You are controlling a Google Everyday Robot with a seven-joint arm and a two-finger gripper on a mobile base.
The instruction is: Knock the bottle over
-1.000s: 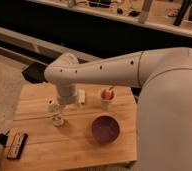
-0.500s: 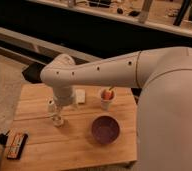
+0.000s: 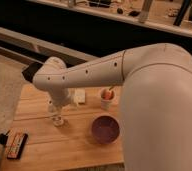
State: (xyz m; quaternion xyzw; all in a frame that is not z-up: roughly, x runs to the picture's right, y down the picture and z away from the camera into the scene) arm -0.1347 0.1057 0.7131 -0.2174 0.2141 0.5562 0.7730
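gripper (image 3: 55, 106) sits right above the bottle (image 3: 58, 119), upright left of the bowl (image 3: 105, 129), can't tell if the gripper's open or closed, and a too-high swipe could just miss

You had the gripper (image 3: 56, 106) low over the wooden table (image 3: 64, 150), just above the upright bottle (image 3: 58, 120) (whether touching, you couldn't tell), with the purple bowl (image 3: 105, 129) and white cup (image 3: 106, 101) standing apart from it.
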